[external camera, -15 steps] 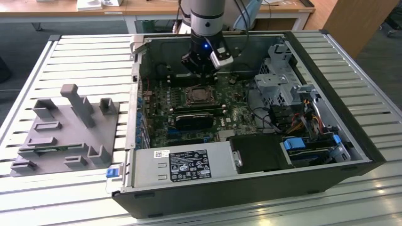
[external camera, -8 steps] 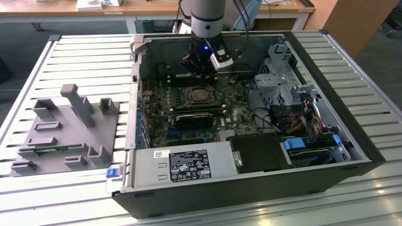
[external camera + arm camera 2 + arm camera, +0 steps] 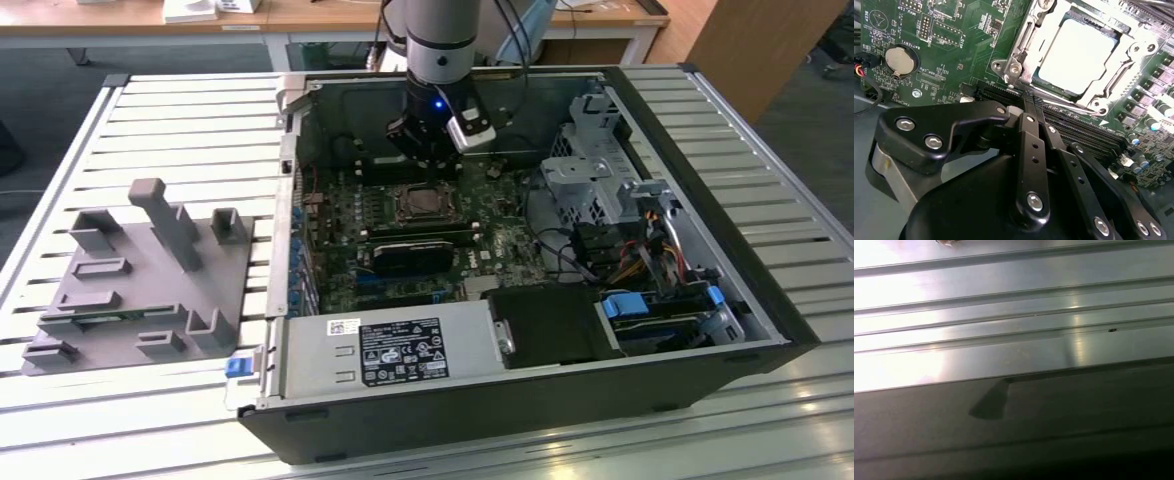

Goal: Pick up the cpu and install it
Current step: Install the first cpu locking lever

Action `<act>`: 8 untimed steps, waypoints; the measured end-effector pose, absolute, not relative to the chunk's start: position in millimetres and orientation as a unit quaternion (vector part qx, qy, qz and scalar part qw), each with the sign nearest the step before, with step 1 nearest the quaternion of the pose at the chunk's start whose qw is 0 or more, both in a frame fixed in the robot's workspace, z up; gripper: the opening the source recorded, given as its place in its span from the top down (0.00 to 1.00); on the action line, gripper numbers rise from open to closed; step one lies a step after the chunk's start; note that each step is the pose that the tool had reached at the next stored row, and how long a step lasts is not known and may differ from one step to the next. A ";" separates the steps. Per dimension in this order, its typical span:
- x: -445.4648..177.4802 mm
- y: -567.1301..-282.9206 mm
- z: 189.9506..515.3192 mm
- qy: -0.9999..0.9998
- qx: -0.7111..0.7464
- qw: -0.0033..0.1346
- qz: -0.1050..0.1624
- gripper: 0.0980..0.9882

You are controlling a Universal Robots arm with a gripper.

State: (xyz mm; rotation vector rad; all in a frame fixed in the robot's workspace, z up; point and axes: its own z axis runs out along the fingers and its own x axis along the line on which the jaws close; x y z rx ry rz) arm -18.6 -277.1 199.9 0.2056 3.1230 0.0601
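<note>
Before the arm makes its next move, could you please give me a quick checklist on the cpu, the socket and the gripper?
1. cpu lying inside the socket frame: ok.
2. cpu fully flat and latched: cannot tell.
3. gripper not touching the cpu, hanging above the motherboard: ok.
4. cables away from the socket, toward the exterior view's right: ok.
5. grey tray outside the case, at the exterior view's left: ok.
</note>
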 end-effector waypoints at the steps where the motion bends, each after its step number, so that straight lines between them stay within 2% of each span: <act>1: -18.6 -277.1 199.8 0.998 0.066 0.006 0.019 0.99; 8: -18.5 -277.1 201.8 0.998 0.066 0.006 0.019 0.99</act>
